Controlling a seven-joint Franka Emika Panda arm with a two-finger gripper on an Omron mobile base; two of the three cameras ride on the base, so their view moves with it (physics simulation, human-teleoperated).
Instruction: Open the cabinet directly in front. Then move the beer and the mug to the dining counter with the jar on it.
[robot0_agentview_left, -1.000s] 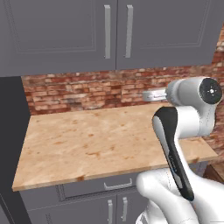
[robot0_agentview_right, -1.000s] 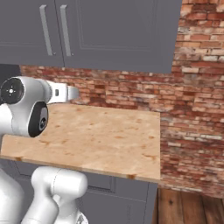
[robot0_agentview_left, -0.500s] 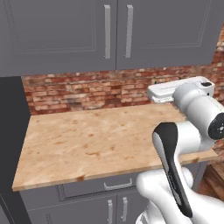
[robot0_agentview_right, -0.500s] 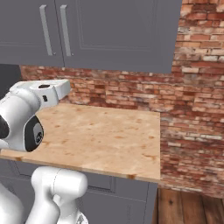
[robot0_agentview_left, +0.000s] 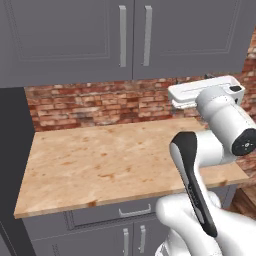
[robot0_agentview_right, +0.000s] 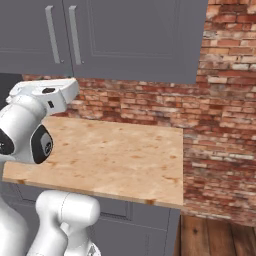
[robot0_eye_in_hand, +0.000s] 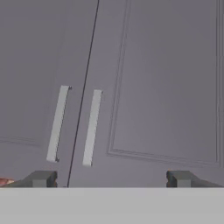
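White Franka arm w/ dark joints rises in foreground of both base views, elbow bent, hand (robot0_agentview_left: 205, 92) raised above the counter and aimed up at the wall units. Gripper (robot0_eye_in_hand: 111, 178) seen in hand view: the two small dark finger tips (robot0_eye_in_hand: 43, 178) stand far apart at the bottom edge, spread wide, nothing between them, touching nothing.

Under the arm: smaller light wood-grain counter (robot0_agentview_left: 100, 160) backed by red brick wall (robot0_agentview_left: 100, 102), low grey drawers w/ short handles (robot0_agentview_left: 134, 212) below it. No bottle, mug or jar seen on this top.

Farther back/up: the grey wall cabinet w/ two recessed-panel doors (robot0_agentview_left: 65, 40), each door w/ a long vertical silver bar handle. Both doors look flush and closed, thin dark seam between them. In hand view the pair of handles sits left of centre, left-door handle (robot0_eye_in_hand: 57, 123) and right-door handle (robot0_eye_in_hand: 92, 127) just beside each other either side of the seam; gripper well apart from both.

Progress, my read: very start. Cabinet not opened yet, no handle grasped. Beer + mug presumably behind the doors, can't tell. Dining counter w/ jar not seen from here. Left to do: close in on a handle, pull door(s) open, then fetch both items and carry them to the island, so basically everything.
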